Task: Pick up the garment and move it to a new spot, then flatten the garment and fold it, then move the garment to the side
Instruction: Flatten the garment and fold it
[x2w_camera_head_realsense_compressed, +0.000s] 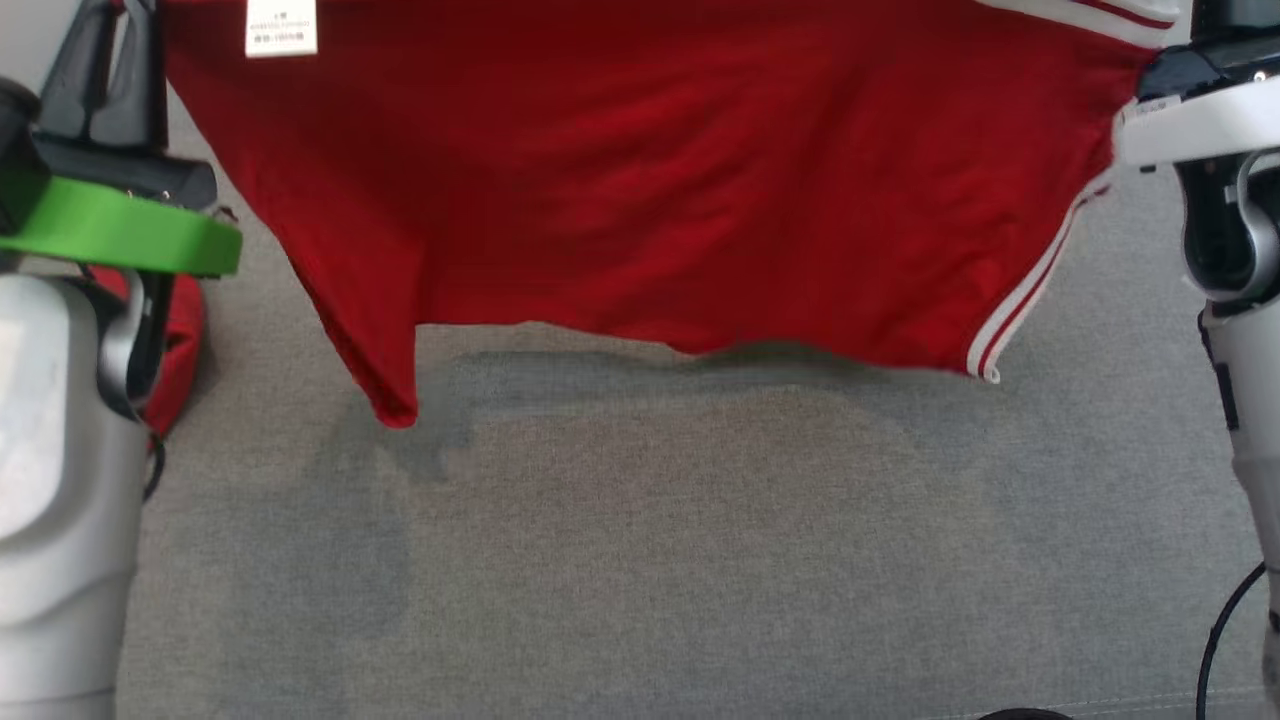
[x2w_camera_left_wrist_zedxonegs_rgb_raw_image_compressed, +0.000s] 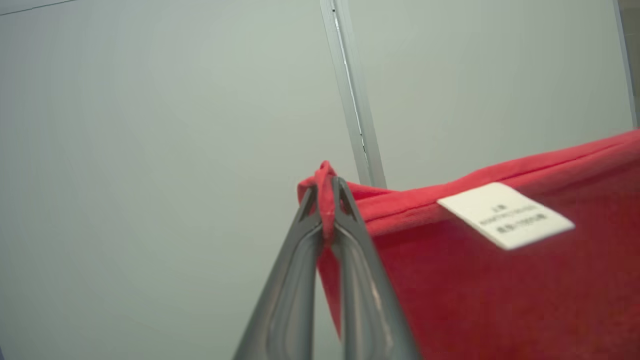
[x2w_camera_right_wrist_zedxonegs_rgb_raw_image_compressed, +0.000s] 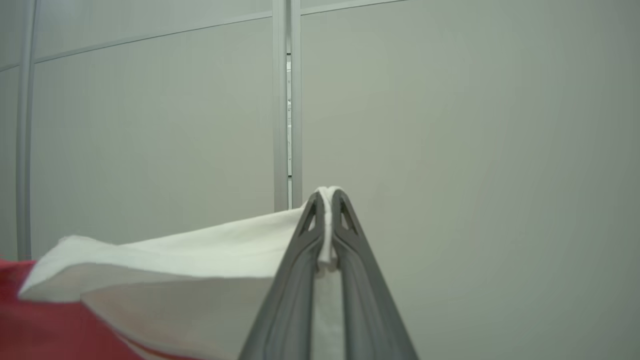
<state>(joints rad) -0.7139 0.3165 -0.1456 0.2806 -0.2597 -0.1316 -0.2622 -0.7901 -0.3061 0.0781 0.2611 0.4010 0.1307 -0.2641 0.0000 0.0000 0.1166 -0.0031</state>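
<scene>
Above open grey surface (x2w_camera_head_realsense_compressed: 640, 560), hem of garment (x2w_camera_head_realsense_compressed: 640, 180)

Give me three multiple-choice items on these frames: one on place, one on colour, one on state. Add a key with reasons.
1. The white label on the garment sits:
A) near the left gripper
B) near the right gripper
C) at the bottom hem

2. The fabric pinched in the right gripper is:
A) red
B) white
C) green

3. The garment is:
A) lying flat
B) hanging from both shut grippers
C) folded in a pile

Key:
1 A, the left wrist view shows the label just beside that gripper's pinch.
2 B, the right wrist view shows white trim clamped in it.
3 B, each gripper pinches a top corner and the cloth drapes below.
</scene>
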